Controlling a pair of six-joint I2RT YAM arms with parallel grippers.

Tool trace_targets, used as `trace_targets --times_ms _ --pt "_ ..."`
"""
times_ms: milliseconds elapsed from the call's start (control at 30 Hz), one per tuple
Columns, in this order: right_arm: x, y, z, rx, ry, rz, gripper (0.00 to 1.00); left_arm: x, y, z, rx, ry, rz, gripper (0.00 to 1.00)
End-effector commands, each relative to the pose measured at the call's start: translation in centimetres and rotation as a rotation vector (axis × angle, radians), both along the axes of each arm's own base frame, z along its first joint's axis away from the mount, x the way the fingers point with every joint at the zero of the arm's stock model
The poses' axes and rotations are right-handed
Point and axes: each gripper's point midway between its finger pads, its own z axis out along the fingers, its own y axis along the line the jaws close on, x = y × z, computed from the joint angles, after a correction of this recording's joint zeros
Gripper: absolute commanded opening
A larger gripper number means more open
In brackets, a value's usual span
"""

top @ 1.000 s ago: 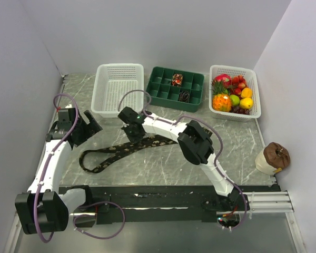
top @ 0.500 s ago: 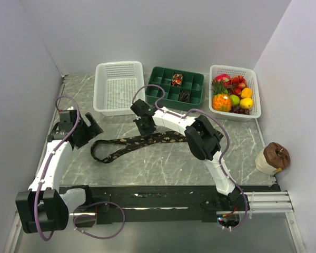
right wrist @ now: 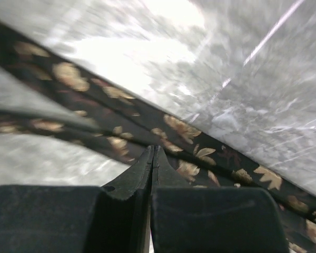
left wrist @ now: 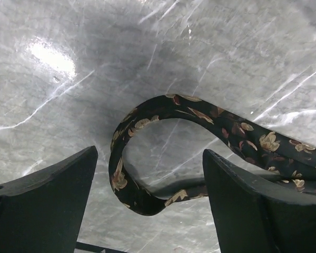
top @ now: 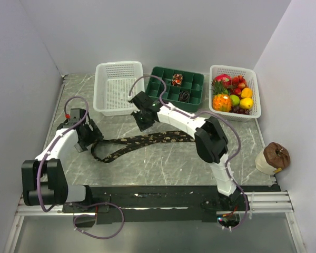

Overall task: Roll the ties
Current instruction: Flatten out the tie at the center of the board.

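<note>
The tie [top: 142, 142] is laid folded across the tabletop [top: 163, 166], its looped end framed by the left claw [left wrist: 150, 158], whose fingers are spread wide apart. The right claw [right wrist: 153, 153] is pressed together just over the tie.

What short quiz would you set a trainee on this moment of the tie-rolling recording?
1. True or false: the left gripper is open, with the patterned tie's loop showing between its fingers.
2. How many rolled ties sit in the green tray? A none; B two; C five.
3. Fill in: the right gripper is ____.
Key: 1 true; 2 B; 3 shut.
</note>
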Motion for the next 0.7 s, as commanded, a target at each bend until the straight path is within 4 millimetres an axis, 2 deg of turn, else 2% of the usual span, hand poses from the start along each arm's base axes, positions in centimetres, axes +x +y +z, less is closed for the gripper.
trace_targets --times_ms 0,67,100,167,300,367,467,533,600,667 --pt "0.3 2.1 5.9 0.139 -0.094 0.065 0.0 0.6 0.5 1.4 0.041 -0.049 0.008 0.83" --pt "-0.1 2.4 5.9 0.16 -0.08 0.085 0.0 0.6 0.6 1.8 0.051 -0.061 0.014 0.79" --pt "0.0 2.6 6.1 0.168 -0.083 0.088 0.0 0.7 0.6 1.9 0.054 -0.061 0.011 0.74" --pt "-0.3 2.9 6.5 0.186 -0.076 0.109 0.0 0.6 0.6 1.0 0.074 -0.019 0.005 0.7" --pt "-0.4 3.3 7.3 0.204 -0.078 0.13 0.0 0.3 0.0 -0.8 0.113 0.074 -0.038 0.72" --pt "-0.4 3.6 7.8 0.218 -0.082 0.144 0.0 0.3 -0.3 -0.8 0.113 0.07 -0.054 0.74" --pt "-1.0 4.2 8.2 0.251 -0.066 0.173 0.0 0.8 -0.1 1.2 0.123 -0.011 -0.044 0.78" --pt "-1.1 4.5 8.1 0.26 -0.056 0.179 0.0 1.0 0.0 2.8 0.127 -0.073 -0.034 0.77" --pt "-1.2 4.5 8.0 0.259 -0.046 0.181 0.0 1.1 -0.4 3.5 0.106 -0.097 -0.052 0.75" --pt "-1.3 4.8 7.9 0.266 -0.035 0.192 0.0 1.0 -0.5 3.4 0.103 -0.076 -0.059 0.72"
